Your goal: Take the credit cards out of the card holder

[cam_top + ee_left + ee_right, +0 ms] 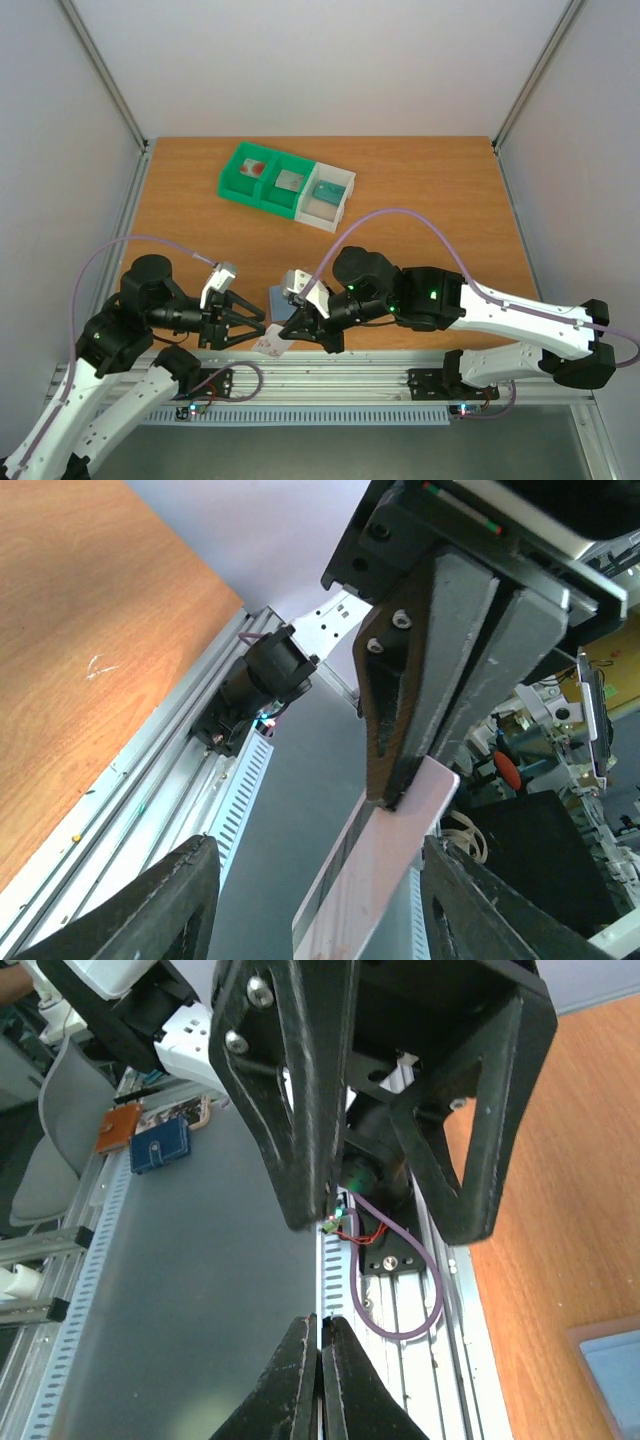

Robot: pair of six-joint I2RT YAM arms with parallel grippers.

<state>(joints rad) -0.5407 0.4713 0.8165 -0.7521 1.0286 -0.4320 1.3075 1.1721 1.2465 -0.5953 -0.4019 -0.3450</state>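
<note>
Right gripper point(320, 1355) clamps thin, smooth white credit card point(385, 865); matte-fingered left gripper point(318, 895) gapes around it

One white plastic card with a pink patch point(272, 347); one flat slate-blue card holder point(280, 300); one green-and-white plastic tray point(232, 186) of three compartments, two green, one white; two black grippers, left gripper point(260, 329) and right gripper point(283, 339); one wooden table point(430, 200).

Green-white compartment tray point(256, 200) on wooden table point(430, 200), far centre.
</note>
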